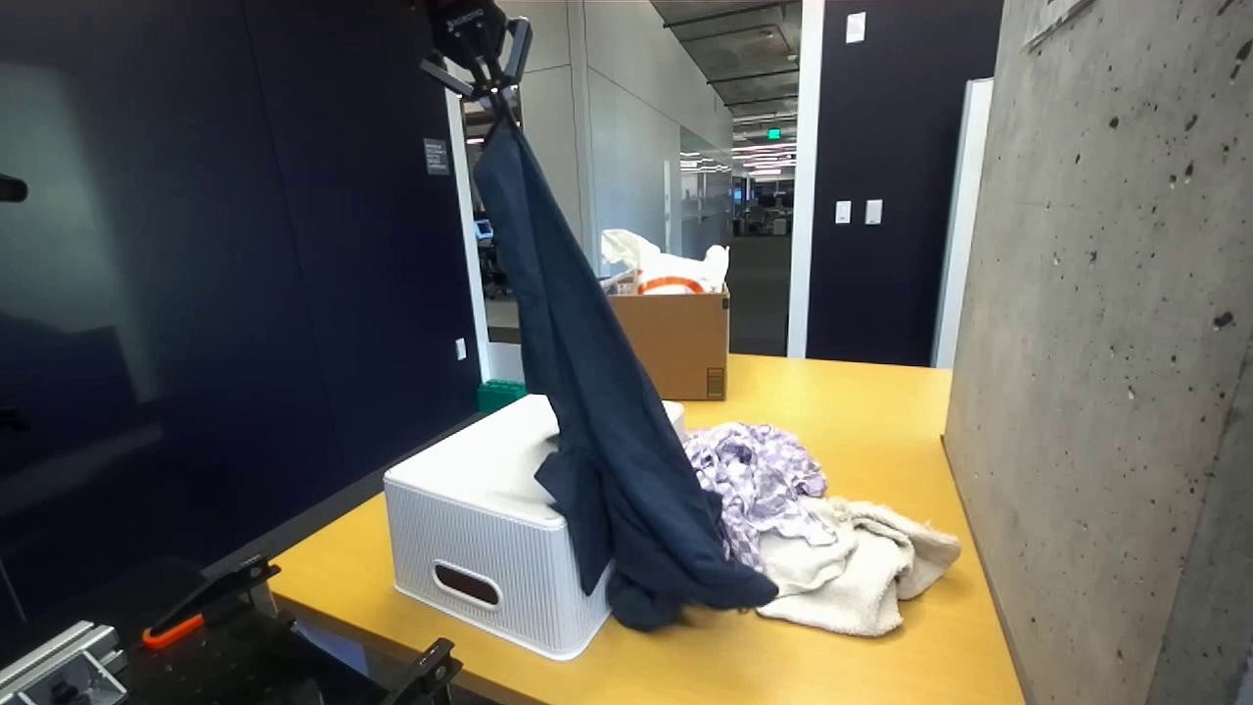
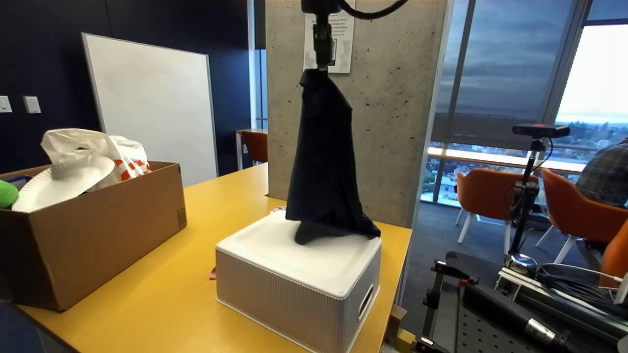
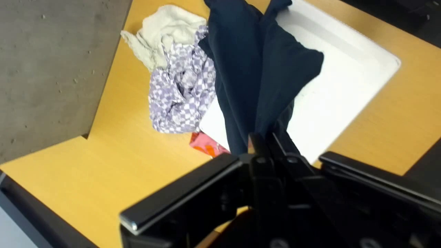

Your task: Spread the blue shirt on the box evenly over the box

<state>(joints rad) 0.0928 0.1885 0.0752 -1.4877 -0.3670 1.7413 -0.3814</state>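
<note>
My gripper (image 1: 499, 98) is shut on the top end of the blue shirt (image 1: 597, 392), high above the white box (image 1: 421, 539). The dark navy shirt hangs down in a long narrow fold. Its lower end lies over one side of the box and reaches down toward the table beside it. Much of the box's white lid is bare. In an exterior view the shirt (image 2: 324, 157) hangs below the gripper (image 2: 322, 67) over the far part of the box (image 2: 274, 279). In the wrist view the fingertips (image 3: 264, 136) pinch the shirt (image 3: 244, 69) above the box (image 3: 344, 82).
A purple-white patterned cloth (image 1: 754, 480) and a beige cloth (image 1: 871, 578) lie on the table (image 1: 832, 401) beside the box. A pink-orange item (image 3: 208, 144) lies by a box corner. A filled cardboard box (image 2: 113, 240) stands behind. A concrete wall (image 1: 1096, 343) borders the table.
</note>
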